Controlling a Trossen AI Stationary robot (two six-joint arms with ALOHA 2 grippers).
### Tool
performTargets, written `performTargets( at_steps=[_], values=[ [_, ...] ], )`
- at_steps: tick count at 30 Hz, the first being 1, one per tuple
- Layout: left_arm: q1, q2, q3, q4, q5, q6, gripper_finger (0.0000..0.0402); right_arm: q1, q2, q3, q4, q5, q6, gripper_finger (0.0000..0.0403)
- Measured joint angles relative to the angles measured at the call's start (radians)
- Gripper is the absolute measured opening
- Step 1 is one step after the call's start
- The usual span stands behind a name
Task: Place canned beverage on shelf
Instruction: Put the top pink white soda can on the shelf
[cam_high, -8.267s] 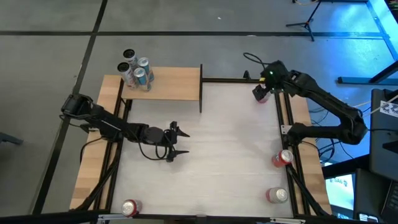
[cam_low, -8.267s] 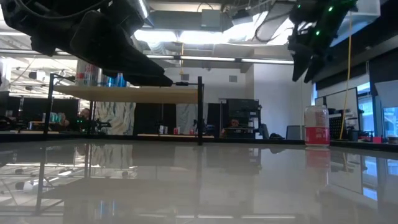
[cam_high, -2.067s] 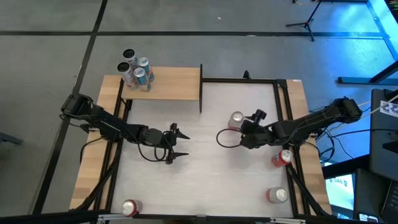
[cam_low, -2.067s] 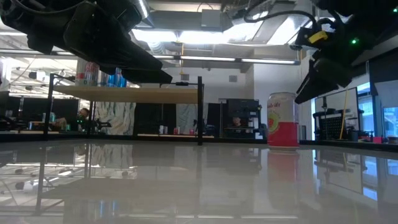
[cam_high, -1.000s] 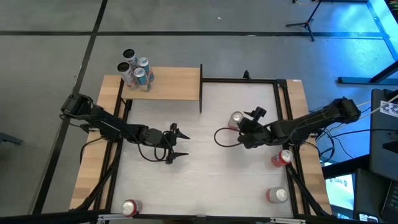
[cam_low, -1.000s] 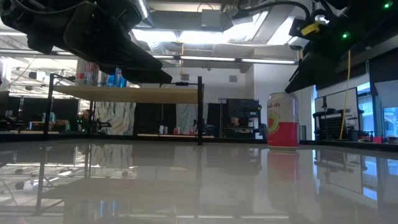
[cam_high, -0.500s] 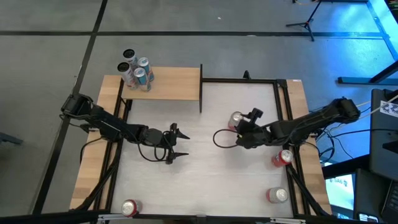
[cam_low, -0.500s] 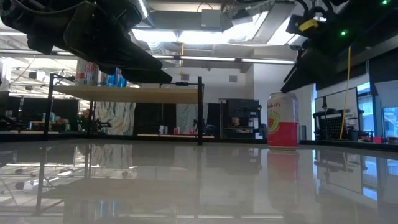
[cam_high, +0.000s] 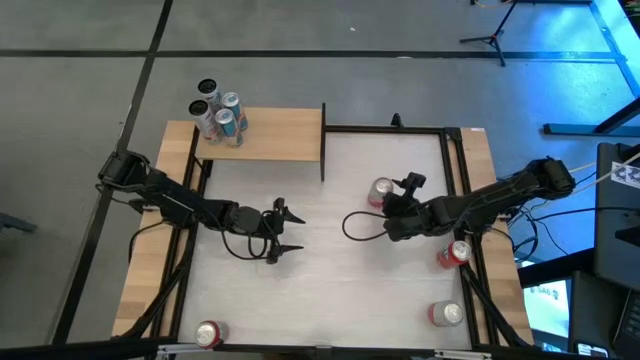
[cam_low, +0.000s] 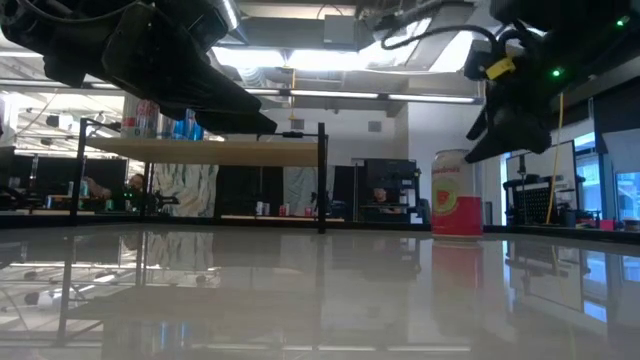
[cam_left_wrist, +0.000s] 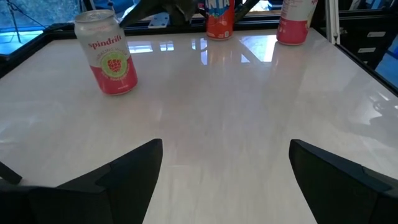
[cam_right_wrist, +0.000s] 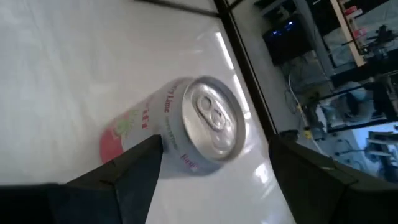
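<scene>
1. High view: right gripper (cam_high: 393, 203) was seen w/ fingers spread, just beside upright pink can (cam_high: 380, 192), nothing held.
2. Left gripper (cam_high: 283, 229) was parked mid-table, fingers apart, empty.
3. Shelf (cam_high: 280, 133) was located at far left; cans (cam_high: 220, 113) were grouped on its left end.

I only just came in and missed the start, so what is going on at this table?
The right gripper hangs open beside an upright pink and white beverage can on the white tabletop, not gripping it. The left gripper waits open over the table's left half. The light tan wooden shelf with a black metal edge holds a cluster of cans at its left end. Three more red cans stand along the table's edges.
</scene>
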Motion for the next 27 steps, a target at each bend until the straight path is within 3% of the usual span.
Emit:
performTargets(
  at_steps=[7,13,22,27],
  values=[
    [0.000,0.000,0.000,0.000,0.000,0.000,0.0341,-0.045,0.000,0.000,-0.128,0.062,0.039,0.0293],
    [0.000,0.000,0.000,0.000,0.000,0.000,0.0341,-0.126,0.000,0.004,-0.165,0.052,0.043,0.0293],
    [0.000,0.000,0.000,0.000,0.000,0.000,0.0341,-0.149,0.000,0.223,-0.303,-0.272,-0.006,0.0293],
    [0.000,0.000,0.000,0.000,0.000,0.000,0.0341,-0.236,-0.001,0.319,-0.310,-0.435,-0.109,0.0293]
  ],
)
